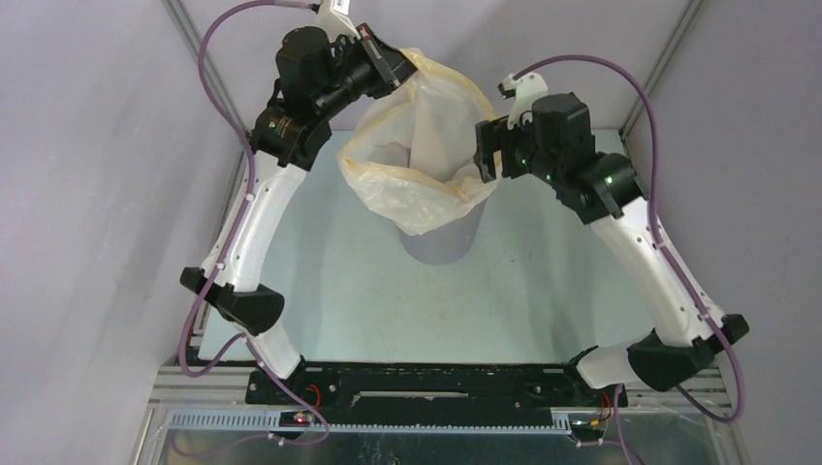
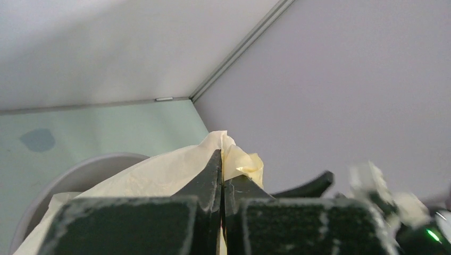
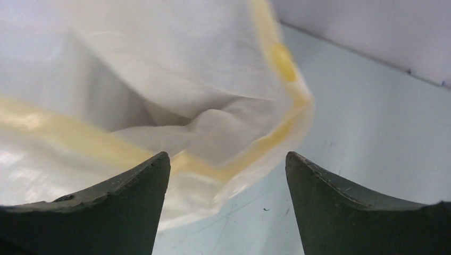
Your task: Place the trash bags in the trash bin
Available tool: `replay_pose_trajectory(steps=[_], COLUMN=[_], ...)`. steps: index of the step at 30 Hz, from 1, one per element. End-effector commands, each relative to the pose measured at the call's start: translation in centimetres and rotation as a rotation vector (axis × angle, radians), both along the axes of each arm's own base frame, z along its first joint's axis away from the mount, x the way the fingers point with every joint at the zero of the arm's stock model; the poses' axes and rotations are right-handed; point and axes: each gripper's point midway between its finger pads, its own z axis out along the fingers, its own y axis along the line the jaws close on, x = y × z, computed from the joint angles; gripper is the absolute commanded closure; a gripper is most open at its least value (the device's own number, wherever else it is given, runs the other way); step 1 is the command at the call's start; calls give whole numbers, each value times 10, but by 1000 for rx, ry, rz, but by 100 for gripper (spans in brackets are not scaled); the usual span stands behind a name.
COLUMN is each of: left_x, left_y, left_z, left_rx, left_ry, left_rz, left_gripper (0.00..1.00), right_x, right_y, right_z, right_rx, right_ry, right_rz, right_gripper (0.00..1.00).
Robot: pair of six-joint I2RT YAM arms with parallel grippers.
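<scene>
Trash bag (image 1: 426,145) draped over the trash bin (image 1: 441,247)
The left gripper (image 2: 222,159) pinches the bag's far corner tight and holds it high; the right gripper (image 3: 227,159) is spread wide at the bag's right rim (yellow band just ahead of it).

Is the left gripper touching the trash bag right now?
Touching. Left wrist view: the left gripper is shut on the trash bag, with plastic poking out just beyond it.
</scene>
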Motion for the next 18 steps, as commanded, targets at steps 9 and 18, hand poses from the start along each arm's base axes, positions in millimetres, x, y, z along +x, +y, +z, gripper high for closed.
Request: replay_pose_trajectory(steps=[9,18], left_x=[-1,-4], left_y=[-10,-7], left_z=[3,-1], left_rx=[-54,-44], left_ry=[11,16], left_rz=[-46,-57], left_gripper=[100,99], right_x=[-87,-68], right_y=[99,156], right_z=[26,-38], right_rx=[-109,-268], right_ry=[-209,-134], right_rz=[462,440], right_gripper=[7,0])
